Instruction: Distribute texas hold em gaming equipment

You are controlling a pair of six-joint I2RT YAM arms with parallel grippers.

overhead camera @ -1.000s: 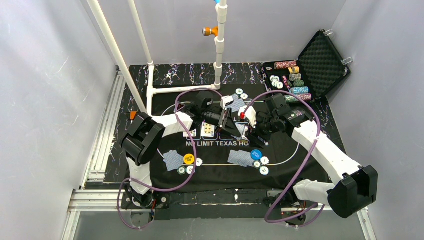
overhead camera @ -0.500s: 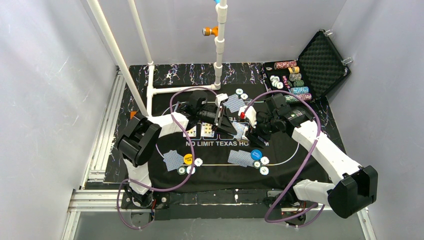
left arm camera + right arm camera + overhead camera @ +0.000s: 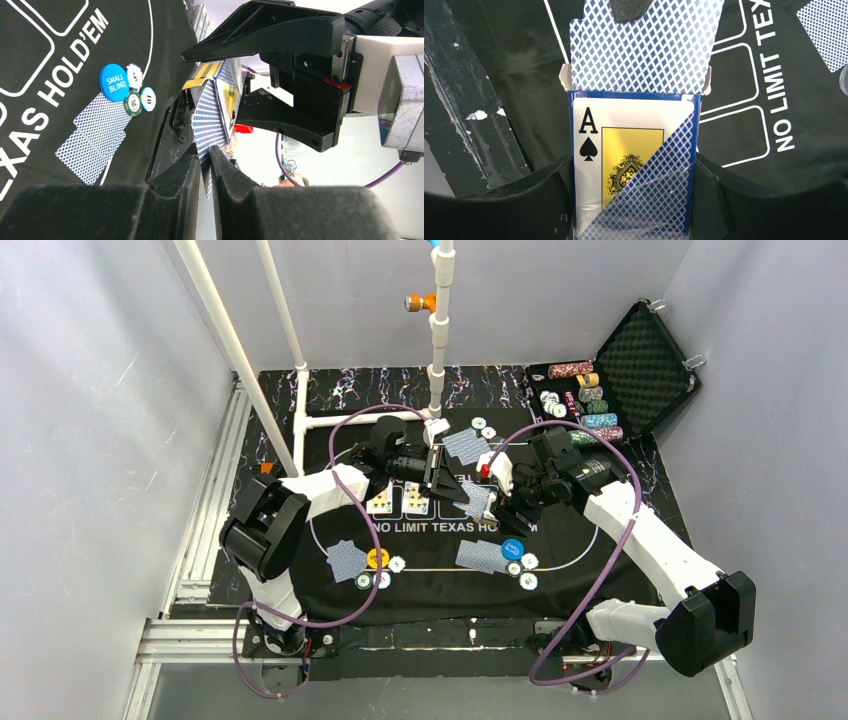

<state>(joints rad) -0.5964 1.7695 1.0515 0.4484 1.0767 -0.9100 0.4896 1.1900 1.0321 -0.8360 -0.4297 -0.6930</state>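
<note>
My right gripper (image 3: 497,502) is shut on an open card box (image 3: 634,170) printed with an ace of spades, held above the black mat (image 3: 560,540). Blue-backed playing cards (image 3: 644,50) stick out of its top. My left gripper (image 3: 206,152) is shut on the edge of one of these cards (image 3: 210,115). On the mat lie two face-up cards (image 3: 398,502) and three small piles of face-down cards (image 3: 347,560) (image 3: 480,556) (image 3: 464,446). A yellow button (image 3: 377,558) and a blue small-blind button (image 3: 512,548) lie there too, each beside a few chips (image 3: 381,580) (image 3: 528,581).
The open black case (image 3: 640,370) at the far right holds stacked chips (image 3: 590,395). A white pipe frame (image 3: 300,390) and an upright pole (image 3: 440,340) stand at the mat's far left. Purple cables loop over both arms. Grey walls close in on both sides.
My left gripper has pulled back a little, and its jaws are shut on a card at the box. The right arm has stayed still.
</note>
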